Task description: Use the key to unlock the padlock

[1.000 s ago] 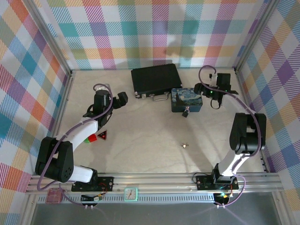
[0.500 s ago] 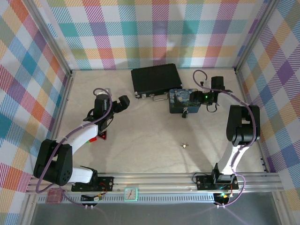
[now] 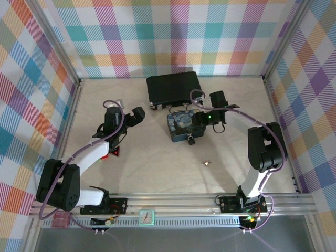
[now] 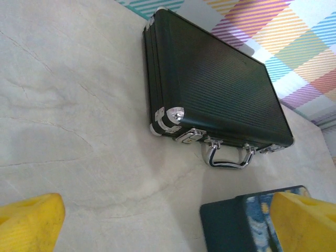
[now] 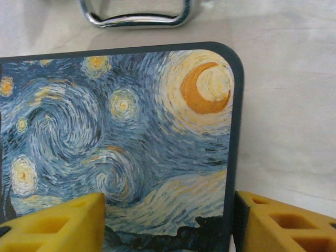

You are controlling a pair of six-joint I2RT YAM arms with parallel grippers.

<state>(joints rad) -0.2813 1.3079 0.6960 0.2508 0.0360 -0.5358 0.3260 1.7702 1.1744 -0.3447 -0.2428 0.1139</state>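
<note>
Just base-side of the right gripper [image 3: 203, 122], jaws straddling the box [image 3: 180, 126] corner, grip unclear, hangs the padlock [image 3: 191, 139]; left gripper [image 3: 136, 115] gapes.

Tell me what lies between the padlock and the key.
Nothing: in the top view, the table between the padlock and the key is bare.

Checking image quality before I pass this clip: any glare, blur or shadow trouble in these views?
Top external: even light, soft shadows; the tiny pale silvery metal key is barely resolved. Left wrist: black ribbed briefcase sharp, glints on its chrome handle, near yellow pads softer. Right wrist: blue starry-night painted box crisp, matte, no glare.
</note>
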